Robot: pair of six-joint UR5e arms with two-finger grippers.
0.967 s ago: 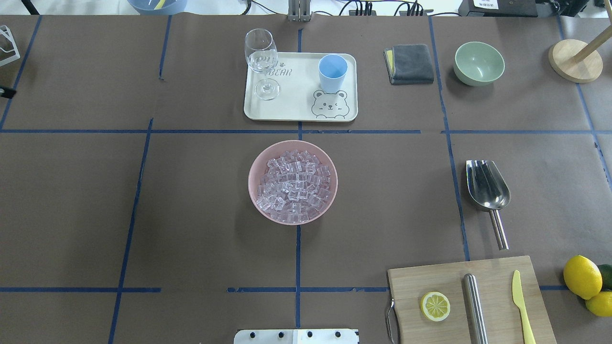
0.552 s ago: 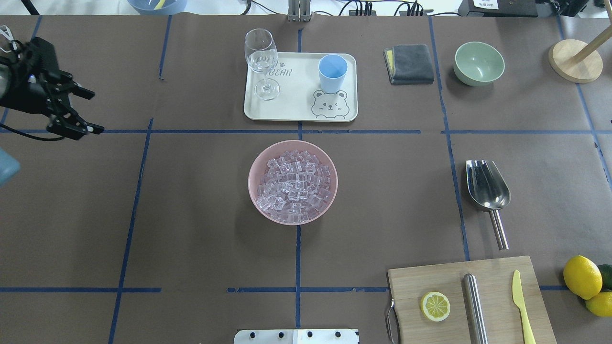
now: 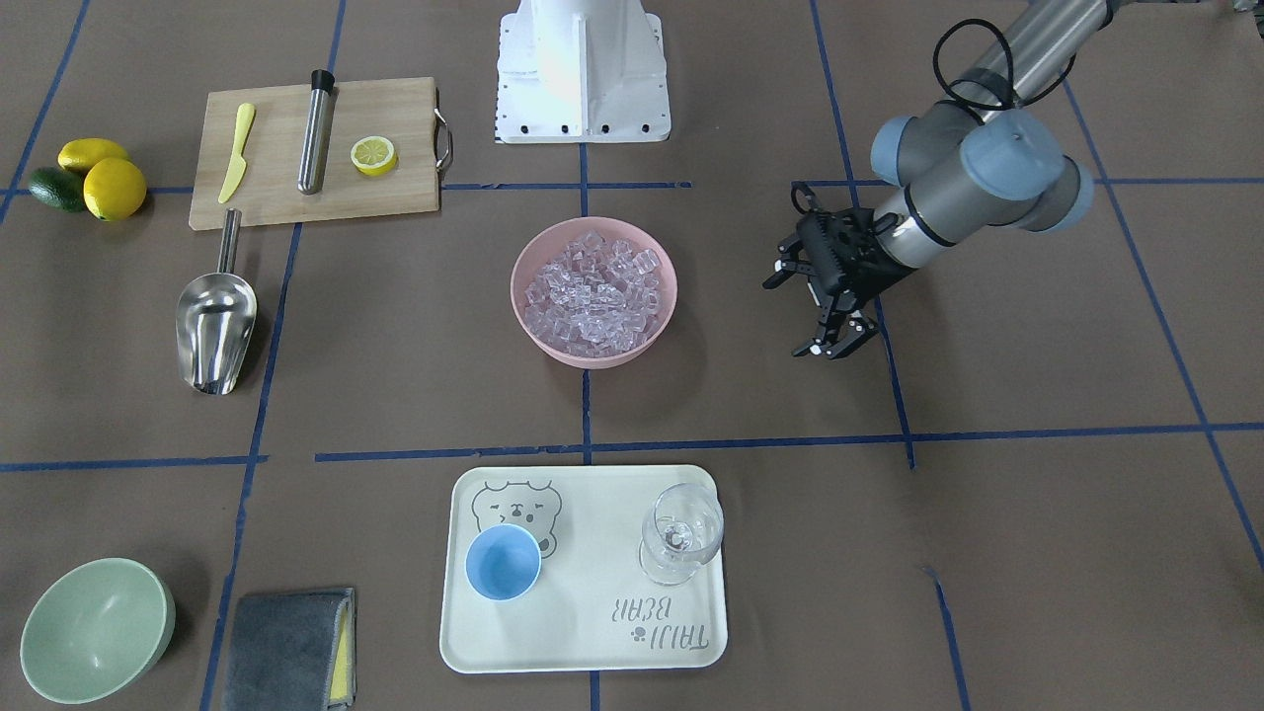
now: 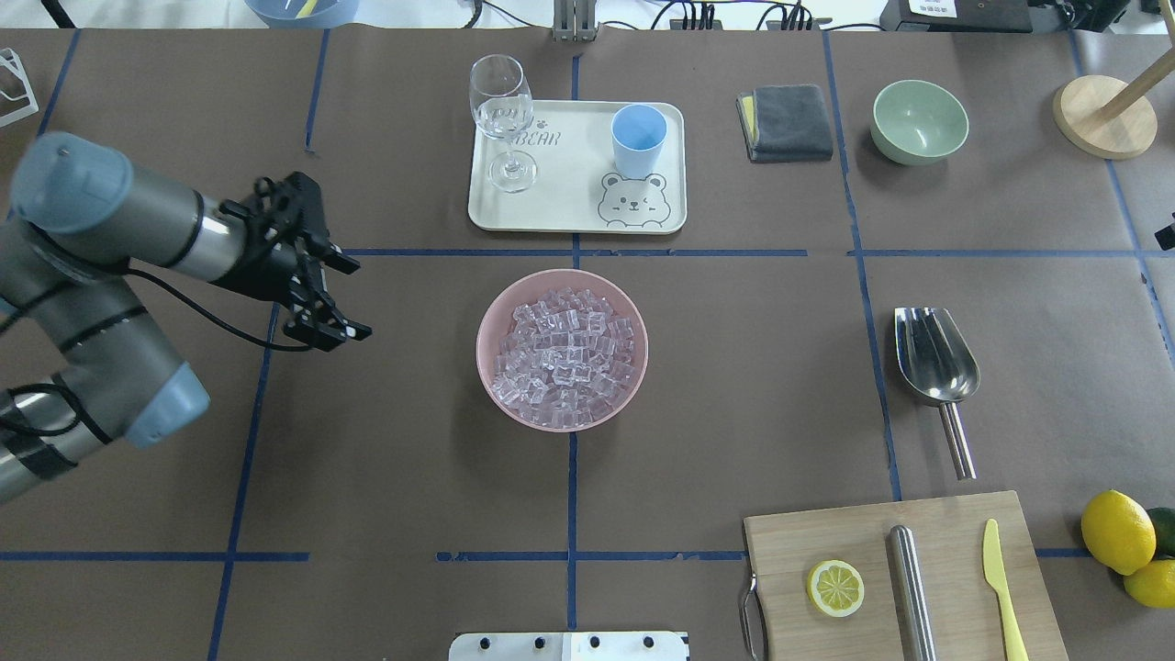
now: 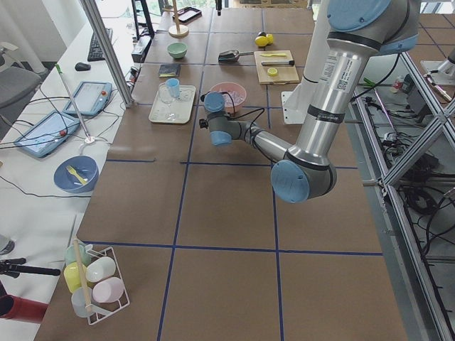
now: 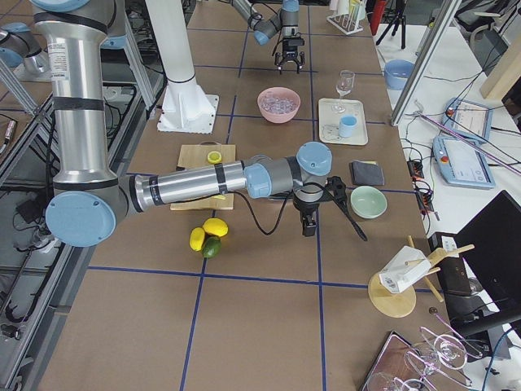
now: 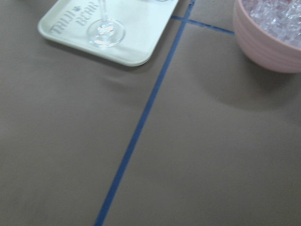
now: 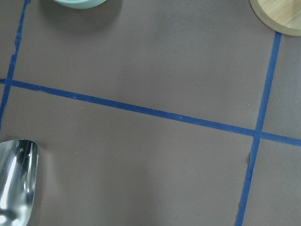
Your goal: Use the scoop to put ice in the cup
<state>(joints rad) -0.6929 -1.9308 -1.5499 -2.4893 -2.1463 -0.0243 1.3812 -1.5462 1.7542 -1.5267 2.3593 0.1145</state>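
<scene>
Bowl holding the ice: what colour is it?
Pink bowl, best seen in the overhead exterior view.

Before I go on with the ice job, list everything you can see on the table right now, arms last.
ice: many cubes, clear, in the pink bowl
pink bowl: one, table centre
cup: one, light blue, on the tray, empty
glass: one, clear, on the tray
tray: one, cream, beyond the pink bowl
scoop: one, steel, robot's right
green bowl: one, far right
cloth: one, grey, beside the green bowl
board: one, wooden, near right
lemon half, steel cylinder, yellow knife: one each, on the board
lemons: two, yellow, right of the board
left claw: black, open, empty
right claw: black, open, empty
</scene>
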